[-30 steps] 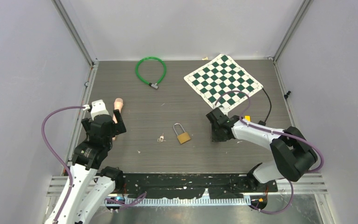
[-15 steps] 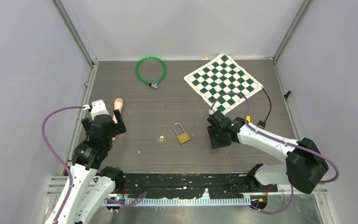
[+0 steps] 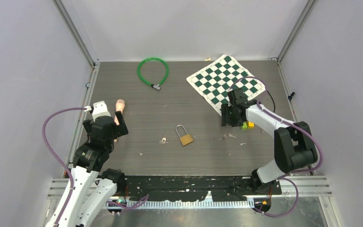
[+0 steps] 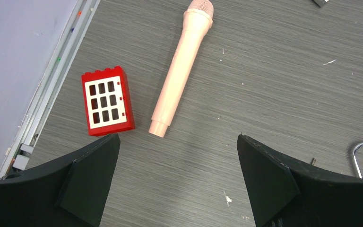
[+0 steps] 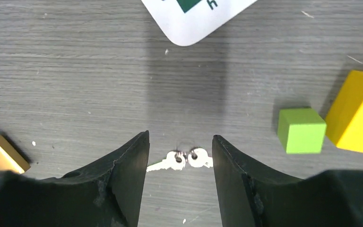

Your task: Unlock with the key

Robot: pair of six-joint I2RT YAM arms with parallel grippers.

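Black right fingers (image 5: 134,161) stand spread and pinch nothing. They hang above the desk (image 5: 75,71) with the pair of silver keys (image 5: 187,159) lying flat in the gap between them. Just off to one side sit a green block (image 5: 301,130) and a yellow block (image 5: 357,111), and a corner of the chessboard mat (image 5: 194,19) lies beyond.

The brass padlock (image 3: 185,136), the thing to be opened, lies near the middle of the desk. It is apart from the keys, on the side toward my left arm. My left fingers (image 4: 92,175) are spread wide and empty over a pink toy microphone (image 4: 179,71) and a red window brick (image 4: 106,101), well away from the lock.

I judge this to be the key pick-up step, with the lock not yet touched. Next I'd need to come straight down and close on one key's bow. Thin flat metal on the desk may slip out, so the pinch must be square before I carry the key to the padlock.
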